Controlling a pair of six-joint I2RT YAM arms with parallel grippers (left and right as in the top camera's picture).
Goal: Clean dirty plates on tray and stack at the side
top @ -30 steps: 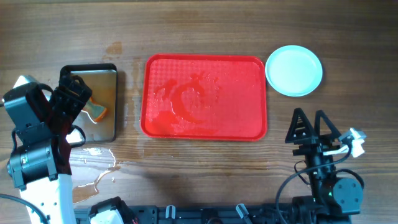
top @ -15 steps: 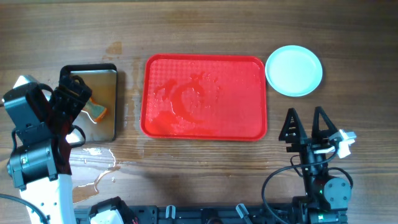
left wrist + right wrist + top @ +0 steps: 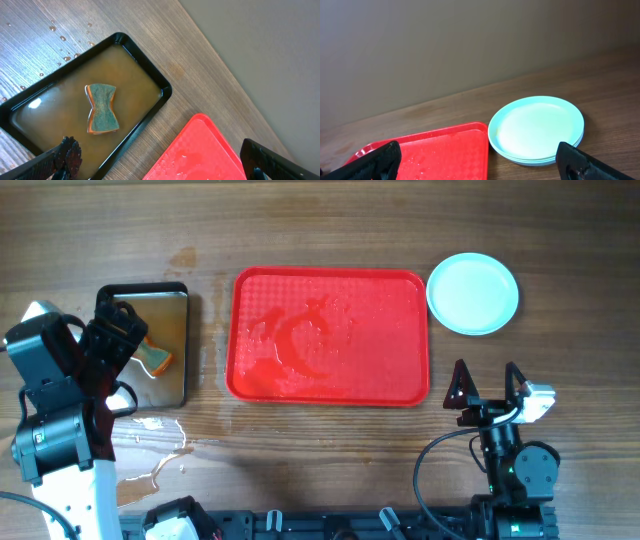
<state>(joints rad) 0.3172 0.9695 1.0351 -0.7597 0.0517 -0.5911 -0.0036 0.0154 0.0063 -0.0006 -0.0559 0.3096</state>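
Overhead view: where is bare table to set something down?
Bare wooden table lies beyond the large red rectangular plastic tray and along its near rim. Crowded: stacked round mint plates right, dark rectangular metal pan and spilled water left.

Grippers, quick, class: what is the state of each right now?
Left gripper: open, holding nothing.
Right gripper: open, holding nothing.

A brown wooden table (image 3: 330, 230) carries 3 things in a loose row: a dark metal pan (image 3: 140, 288) at the left, a red tray (image 3: 390, 330) in the middle, and a stack of pale mint plates (image 3: 473, 293) just beside the tray's far right corner. Spilled water (image 3: 160, 448) and scattered droplets wet the wood near the pan's front edge. Wet smears mark the tray's ribbed floor.
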